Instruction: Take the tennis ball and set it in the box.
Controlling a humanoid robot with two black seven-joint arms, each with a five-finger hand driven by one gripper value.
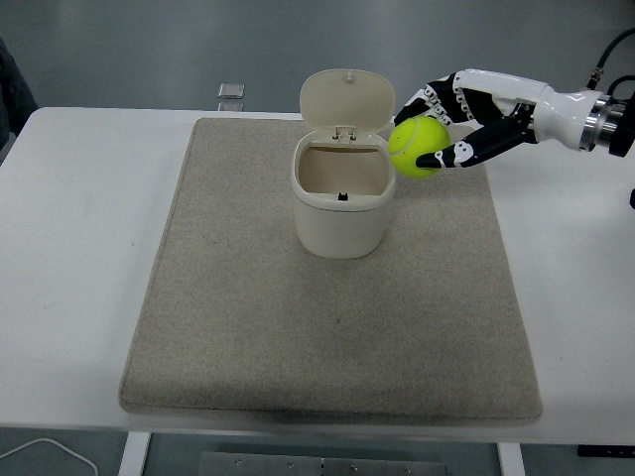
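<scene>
Right hand grasping fuzzy yellow-green tennis ball in the air, beside rim of cream plastic box with open rounded lid, coarse grey mat, white bench

A yellow-green tennis ball hangs just right of the cream, open-lidded box.

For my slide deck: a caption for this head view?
Right hand holds the tennis ball beside the open box on the mat.
</scene>
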